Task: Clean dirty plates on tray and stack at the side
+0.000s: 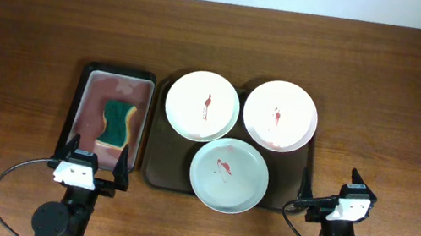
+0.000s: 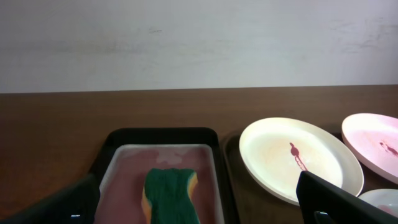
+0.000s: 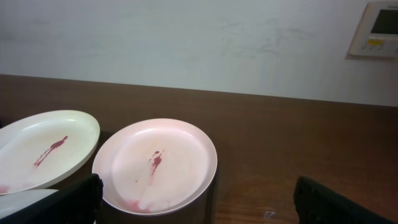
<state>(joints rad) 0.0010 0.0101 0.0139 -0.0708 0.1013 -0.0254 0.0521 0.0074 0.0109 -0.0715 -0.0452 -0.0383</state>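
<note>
Three plates lie on the dark brown tray point(image 1: 152, 168): a cream-white plate point(image 1: 202, 105) at the back left, a pinkish-white plate point(image 1: 280, 116) at the back right, a pale mint plate point(image 1: 228, 175) in front. Each has a red smear. The cream plate point(image 2: 298, 158) and pink plate point(image 2: 373, 143) show in the left wrist view. The pink plate point(image 3: 155, 165) and cream plate point(image 3: 43, 149) show in the right wrist view. My left gripper point(image 1: 91, 168) is open and empty near the table's front edge. My right gripper point(image 1: 333, 203) is open and empty at the tray's front right corner.
A smaller black tray point(image 1: 81, 105) with a pinkish inside stands left of the brown tray. It holds a green and yellow sponge point(image 1: 116, 122), also seen in the left wrist view point(image 2: 171, 193). Bare wooden table point(image 1: 398, 124) lies right of the tray.
</note>
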